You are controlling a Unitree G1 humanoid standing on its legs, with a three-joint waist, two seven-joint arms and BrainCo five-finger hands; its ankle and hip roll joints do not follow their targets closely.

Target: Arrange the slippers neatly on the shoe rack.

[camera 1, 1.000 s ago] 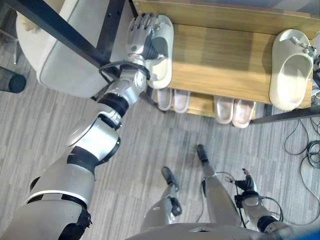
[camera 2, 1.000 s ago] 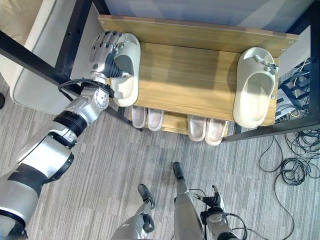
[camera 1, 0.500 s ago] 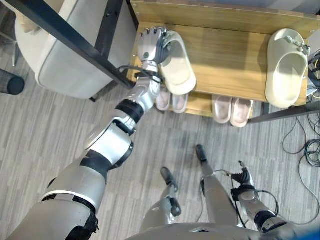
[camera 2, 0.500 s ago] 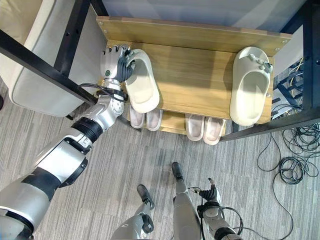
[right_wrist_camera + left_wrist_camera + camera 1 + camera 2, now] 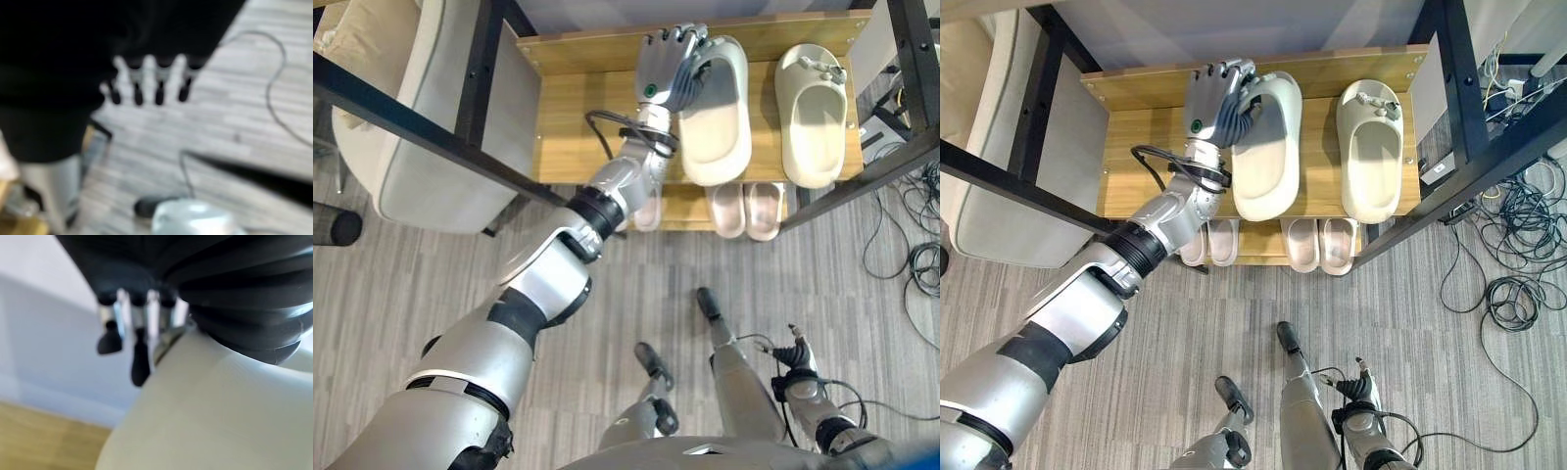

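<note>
A: So where's the slipper [image 5: 1266,147] at?

B: In the air just above the top shelf [image 5: 1141,166] of the shoe rack, left hand [image 5: 1217,96] curled round its left edge near the toe. It's just beside the other slipper [image 5: 1371,152], a narrow gap between them, lots of bare wood to its left.

A: Lower shelf?

B: Two pale pairs [image 5: 1268,243] lined up side by side.

A: Right hand?

B: The right hand [image 5: 146,83] hangs low over the grey plank floor [image 5: 1165,392], fingers relaxed, holding nothing. Cables [image 5: 1513,284] lie at the right.
</note>
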